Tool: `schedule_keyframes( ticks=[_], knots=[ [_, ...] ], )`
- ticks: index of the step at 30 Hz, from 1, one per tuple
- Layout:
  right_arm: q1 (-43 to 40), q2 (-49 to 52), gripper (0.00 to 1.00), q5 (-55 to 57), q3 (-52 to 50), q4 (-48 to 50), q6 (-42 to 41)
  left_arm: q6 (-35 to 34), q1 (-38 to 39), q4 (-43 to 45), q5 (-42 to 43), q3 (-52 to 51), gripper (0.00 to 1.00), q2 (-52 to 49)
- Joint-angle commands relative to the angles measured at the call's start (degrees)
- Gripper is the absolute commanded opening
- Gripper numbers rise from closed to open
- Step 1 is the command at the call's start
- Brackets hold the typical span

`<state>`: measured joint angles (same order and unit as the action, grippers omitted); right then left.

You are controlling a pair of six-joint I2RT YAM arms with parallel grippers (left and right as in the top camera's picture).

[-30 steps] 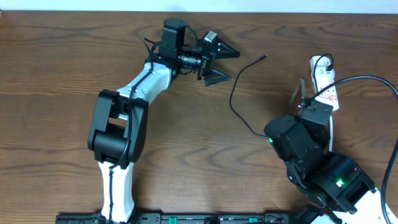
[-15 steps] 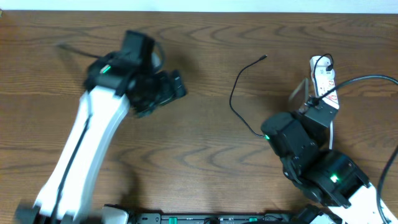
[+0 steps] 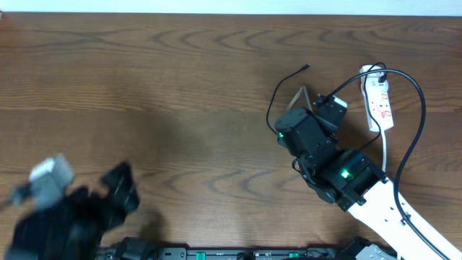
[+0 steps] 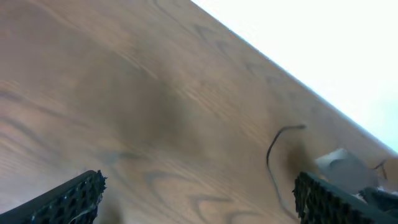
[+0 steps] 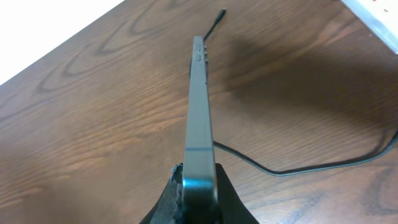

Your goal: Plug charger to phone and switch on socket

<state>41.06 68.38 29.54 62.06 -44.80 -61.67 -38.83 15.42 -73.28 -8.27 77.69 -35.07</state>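
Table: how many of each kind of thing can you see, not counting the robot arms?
Phone: 1
Charger: 1
Socket: 1
Total: 3

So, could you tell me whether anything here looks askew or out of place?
Only the phone: the right gripper holds it edge-up rather than flat. The charger's cable lies on the table, plugged into the socket. Nothing looks spilled or damaged.
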Motion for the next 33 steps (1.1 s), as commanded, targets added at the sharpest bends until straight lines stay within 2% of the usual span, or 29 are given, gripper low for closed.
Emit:
schedule_keyframes(
  ticks=[1,2,3,6,12,15,19,22,30,33],
  knots=[
    [0.17,-0.98,0.01,-0.28,0.70,1.84,-0.42,-8.44,-0.09,1.70,-2.99,-10.67,0.98,10.99],
    [0.17,-0.98,0.01,-1.51,0.70,2.32,-0.42,-10.67,-0.09,3.06,-2.97,-12.87,0.98,13.03],
    [0.17,-0.98,0.01,-5.42,0.70,3.61,-0.42,-16.44,-0.09,7.54,-2.95,-18.60,0.98,16.90],
    [0.17,-0.96,0.01,-11.17,0.70,5.57,-0.42,-22.88,-0.09,17.05,-2.86,-28.26,0.98,19.54],
    [0.17,-0.96,0.01,-19.65,0.70,9.66,-0.72,-32.50,-0.09,39.89,5.09,-44.85,0.98,15.43],
    [0.17,-0.96,0.01,-22.32,0.70,11.72,-2.95,-36.13,-0.09,50.56,8.31,-48.96,0.98,10.56],
    [-0.50,-0.96,0.01,-26.29,0.70,14.43,-2.91,-37.35,-0.15,61.61,13.77,-49.44,0.98,1.18],
    [-2.43,-0.96,0.01,-31.32,0.70,15.63,2.27,-37.35,-0.15,68.08,18.34,-49.42,0.98,-5.81],
    [-14.51,-1.01,0.01,-52.09,0.09,15.26,14.23,-37.35,-1.40,75.76,29.68,-49.42,0.98,-20.17],
    [-19.63,-1.20,0.01,-56.24,-2.01,15.67,15.50,-37.35,-2.32,78.86,32.63,-49.42,0.98,-22.86]
  ],
)
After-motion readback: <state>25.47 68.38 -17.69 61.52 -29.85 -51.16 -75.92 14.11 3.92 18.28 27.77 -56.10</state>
